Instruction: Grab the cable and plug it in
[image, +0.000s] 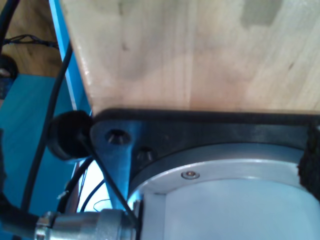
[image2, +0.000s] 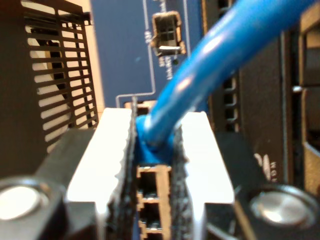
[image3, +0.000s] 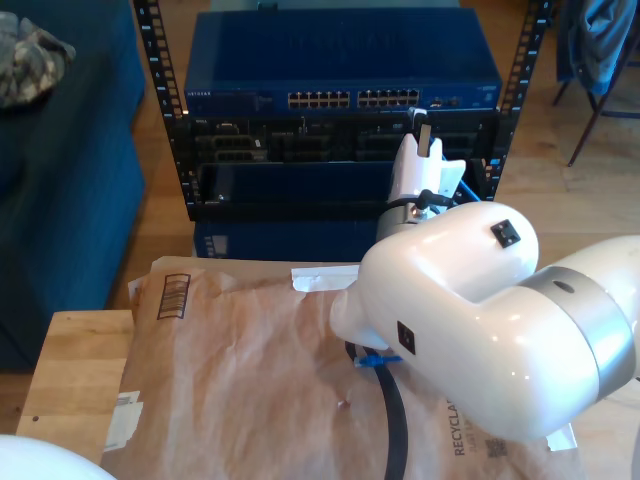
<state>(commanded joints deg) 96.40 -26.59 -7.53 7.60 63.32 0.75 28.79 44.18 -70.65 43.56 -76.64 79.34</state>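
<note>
My second gripper (image2: 155, 150) pinches the cable (image2: 210, 65) just behind its plug, before the switch ports (image2: 152, 180). Light, springy cable; hold stays at the stiff boot. First gripper's state: open.

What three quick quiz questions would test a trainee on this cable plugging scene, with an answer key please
1. True or false: my second gripper is shut on the blue cable.
2. What does the equipment just past my second gripper's fingers show? A) a row of ports B) a keyboard C) a drawer handle
3. In the exterior view, what covers the wooden table?

Key
1. True: the fingers clamp the cable's plug end between them.
2. A.
3. Brown paper, crumpled, with tape at its edges.
</note>
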